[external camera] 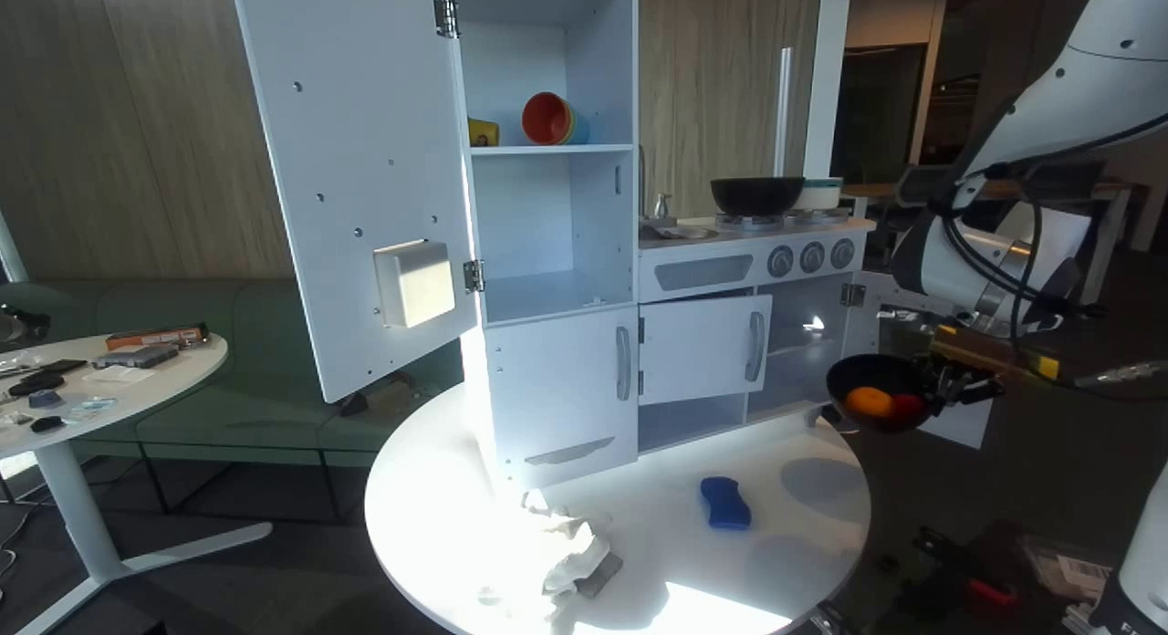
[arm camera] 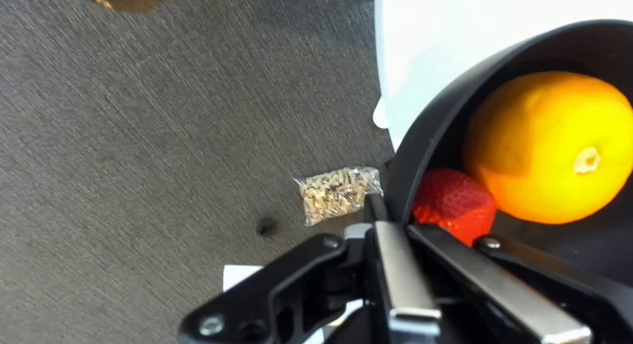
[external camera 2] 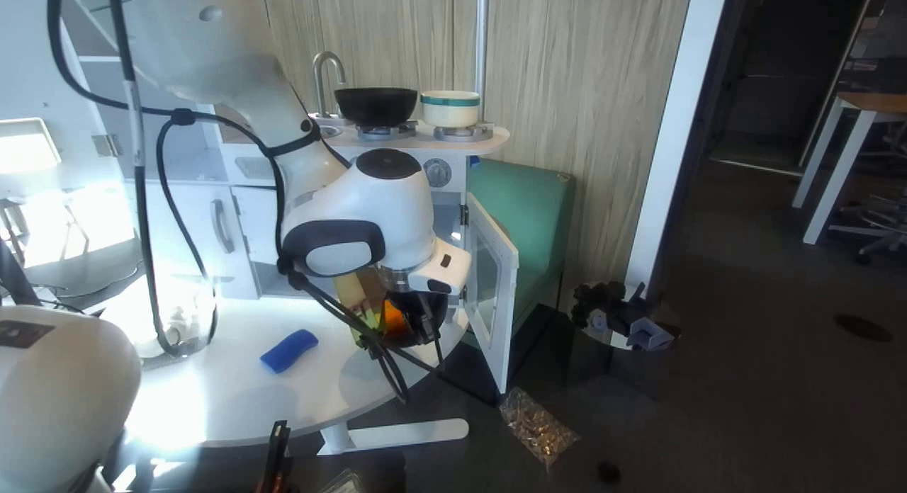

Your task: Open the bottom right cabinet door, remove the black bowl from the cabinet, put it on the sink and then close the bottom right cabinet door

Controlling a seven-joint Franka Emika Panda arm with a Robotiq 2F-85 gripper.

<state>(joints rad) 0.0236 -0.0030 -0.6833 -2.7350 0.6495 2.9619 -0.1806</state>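
Note:
My gripper (external camera: 938,379) is shut on the rim of the black bowl (external camera: 841,379), which holds an orange (external camera: 869,401) and a red strawberry (external camera: 907,407). In the wrist view the fingers (arm camera: 398,228) pinch the bowl's near wall (arm camera: 440,116). The bowl hangs in the air in front of the cabinet, near the round table's right edge. The bottom right cabinet door (external camera 2: 506,309) stands wide open; its compartment (external camera: 803,307) shows behind the bowl. The sink (external camera: 683,233) is on the counter left of the stove; its faucet (external camera 2: 319,78) shows in an exterior view.
A black pan (external camera: 757,197) and a white pot (external camera 2: 451,109) stand on the burners. The neighbouring lower door (external camera: 698,352) is ajar. The tall upper door (external camera: 356,161) is open. A blue sponge (external camera: 726,503) and a white cloth (external camera: 575,553) lie on the round table (external camera: 657,516).

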